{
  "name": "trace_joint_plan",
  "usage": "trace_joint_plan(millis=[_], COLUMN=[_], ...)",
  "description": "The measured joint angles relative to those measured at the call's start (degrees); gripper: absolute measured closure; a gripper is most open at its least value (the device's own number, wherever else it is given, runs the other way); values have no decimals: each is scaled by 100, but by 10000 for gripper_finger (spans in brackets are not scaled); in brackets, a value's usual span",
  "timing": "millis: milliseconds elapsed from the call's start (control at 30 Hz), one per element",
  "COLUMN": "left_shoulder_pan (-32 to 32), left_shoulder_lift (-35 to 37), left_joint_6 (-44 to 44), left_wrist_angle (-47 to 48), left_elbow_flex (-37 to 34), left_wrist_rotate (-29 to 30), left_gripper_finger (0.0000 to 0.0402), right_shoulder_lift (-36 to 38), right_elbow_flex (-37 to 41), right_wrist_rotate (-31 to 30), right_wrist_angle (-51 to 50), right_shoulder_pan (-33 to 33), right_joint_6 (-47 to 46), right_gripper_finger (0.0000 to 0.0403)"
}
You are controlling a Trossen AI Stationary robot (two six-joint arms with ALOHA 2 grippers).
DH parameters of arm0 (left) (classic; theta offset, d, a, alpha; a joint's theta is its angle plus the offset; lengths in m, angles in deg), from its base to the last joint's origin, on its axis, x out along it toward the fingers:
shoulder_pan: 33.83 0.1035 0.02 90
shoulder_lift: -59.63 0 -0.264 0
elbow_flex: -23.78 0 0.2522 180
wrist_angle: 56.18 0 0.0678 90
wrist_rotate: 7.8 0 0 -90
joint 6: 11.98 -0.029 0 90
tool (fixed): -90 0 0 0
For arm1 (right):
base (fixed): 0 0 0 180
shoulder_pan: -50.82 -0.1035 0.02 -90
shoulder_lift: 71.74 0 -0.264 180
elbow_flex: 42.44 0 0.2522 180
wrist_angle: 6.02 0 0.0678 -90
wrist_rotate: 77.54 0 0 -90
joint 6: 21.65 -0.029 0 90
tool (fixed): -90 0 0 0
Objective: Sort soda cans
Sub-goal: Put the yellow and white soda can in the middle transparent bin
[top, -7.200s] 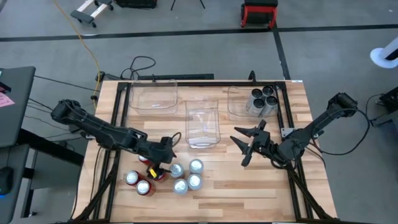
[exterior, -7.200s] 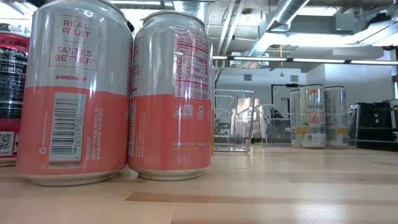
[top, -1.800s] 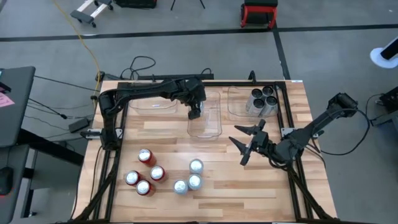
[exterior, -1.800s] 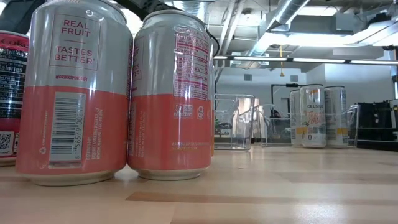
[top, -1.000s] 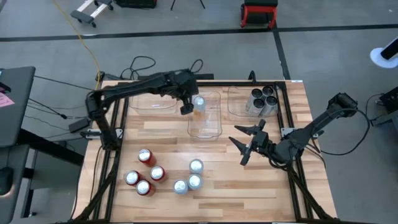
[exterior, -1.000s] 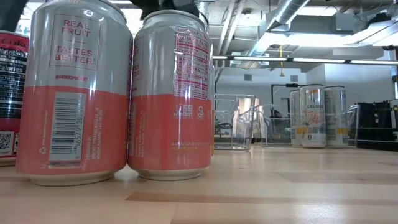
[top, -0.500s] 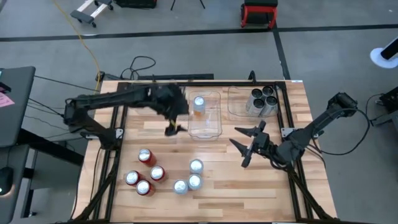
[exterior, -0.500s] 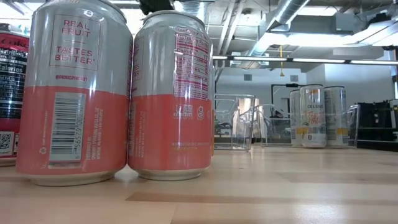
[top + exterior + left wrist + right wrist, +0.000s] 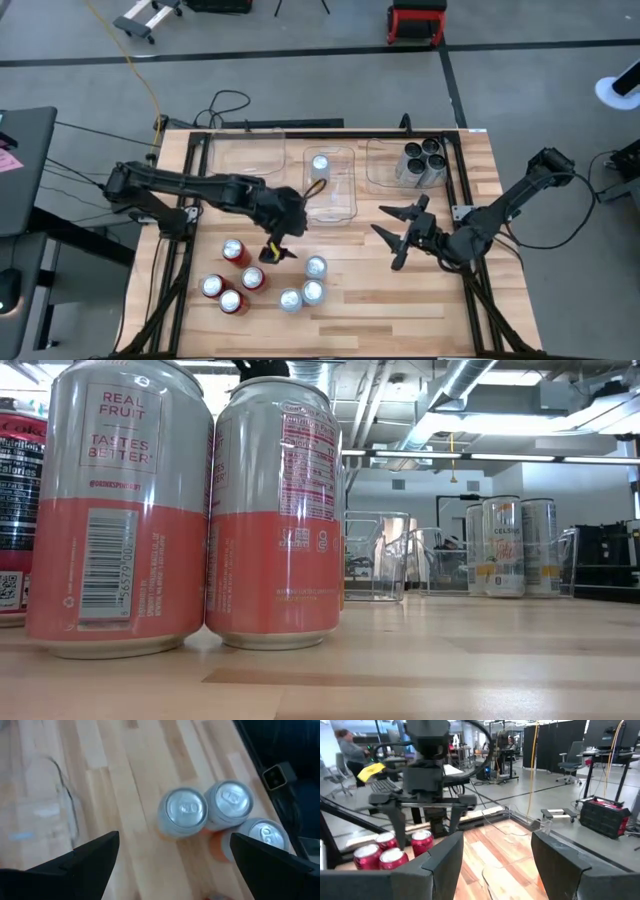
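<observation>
My left gripper point(image 9: 275, 251) hangs open and touches nothing. It is above the table between several red soda cans point(image 9: 232, 250) and three silver-and-coral cans point(image 9: 314, 266), whose shiny tops point(image 9: 185, 810) show past its fingers. The low view shows two of these standing upright point(image 9: 275, 510). Another silver can point(image 9: 320, 163) stands in the middle clear bin point(image 9: 343, 205). Dark-topped cans point(image 9: 424, 160) stand in the right bin. My right gripper point(image 9: 386, 240) waits open at the table's right, pointing level toward the left.
An empty clear bin point(image 9: 245, 155) sits at the far left. A black frame rail point(image 9: 185, 240) runs along the table's left side and another along the right point(image 9: 465, 190). Bare wood lies between the loose cans and my right gripper. A person point(image 9: 350, 750) shows in the room beyond.
My left gripper has swung from beside the middle bin toward the table's near edge, turning as it went, and now hangs open over the loose cans. The silver can in the middle bin has stayed where it was.
</observation>
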Motion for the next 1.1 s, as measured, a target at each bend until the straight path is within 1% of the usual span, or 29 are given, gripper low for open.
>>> trace_joint_plan(millis=[67,100,167,233,300,367,500,567,667,833,967,1100], left_shoulder_pan=[-116,-179,-327,-434,-545,-584,-676,-705,-643,-502,-488,-488], left_shoulder_lift=[-76,-96,-146,-244,-345,-447,-620,-631,-642,-837,-1192,-1364], left_joint_6=[228,295,323,287,161,-107,-711,-886,-1128,-1371,-1594,-1699], left_wrist_angle=[95,78,98,-78,-191,-425,-521,-501,-717,-950,-1026,-991], left_elbow_flex=[-9,-7,-7,-7,-7,2,2,-9,13,8,-1,2], left_wrist_rotate=[13,12,13,58,174,200,97,85,88,143,31,-37], left_gripper_finger=[24,24,24,24,24,24,25,30,38,44,44,45], right_shoulder_lift=[0,0,-2,-2,-2,-2,-2,-4,-2,-2,-2,-2], right_elbow_flex=[0,0,0,1,0,1,2,2,2,2,2,2], right_wrist_rotate=[101,267,787,1199,1360,1370,1401,1403,1403,1403,1401,1401], right_wrist_angle=[-184,-286,-402,-409,-400,-417,-441,-433,-438,-479,-548,-545], right_shoulder_pan=[4,27,113,229,311,354,332,326,341,418,417,417], right_joint_6=[-11,-11,-76,-200,-322,-411,-472,-470,-450,-452,-459,-462], right_gripper_finger=[148,148,148,148,148,148,148,148,148,148,148,148])
